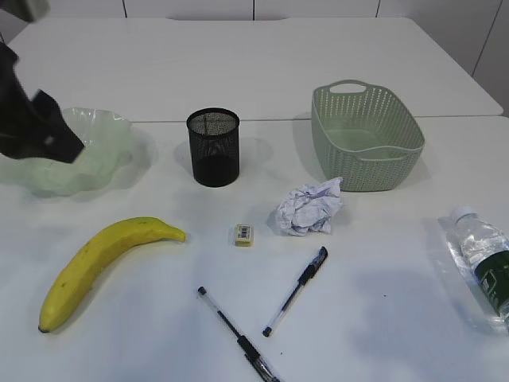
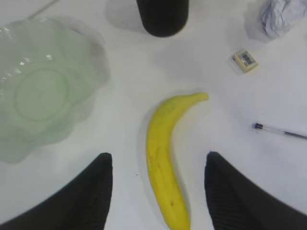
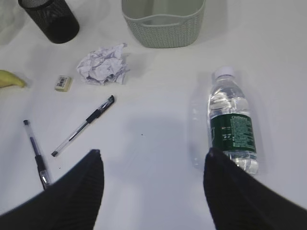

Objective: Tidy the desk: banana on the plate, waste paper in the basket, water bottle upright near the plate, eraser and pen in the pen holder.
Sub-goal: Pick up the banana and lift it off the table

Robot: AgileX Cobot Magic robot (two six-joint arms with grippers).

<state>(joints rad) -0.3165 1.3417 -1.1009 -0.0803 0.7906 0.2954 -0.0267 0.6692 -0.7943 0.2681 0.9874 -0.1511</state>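
**Exterior view: desk not tidied, both grippers empty**

Exterior view has everything spread over the white table (image 1: 398, 64). The banana (image 1: 99, 263) lies flat at front left, its stem pointing toward the little yellow eraser (image 1: 243, 235), the two a bit apart. The pale green plate (image 1: 103, 151) sits well behind the banana at the left edge, partly covered by the dark left arm (image 1: 32, 119). The black mesh pen holder (image 1: 213, 146) stands upright mid-table, nothing visible sticking out of it. The green basket (image 1: 374, 159) is to its right, and the crumpled waste paper (image 1: 310, 208) lies just in front of the basket, on the table. Two pens lie out front: one pen (image 1: 296, 290) slanted, the second pen (image 1: 238, 334) near the bottom edge, close together but not clearly touching. The water bottle (image 1: 485, 259) lies on its side at far right, white cap pointing away.

Left wrist view: the left gripper (image 2: 158, 191) hangs with its jaws spread wide, straddling the lower half of the banana from above, holding nothing.

Right wrist view: the right gripper (image 3: 153, 191) is also spread apart and empty, with the bottle lying just past its right finger (image 3: 240, 191).
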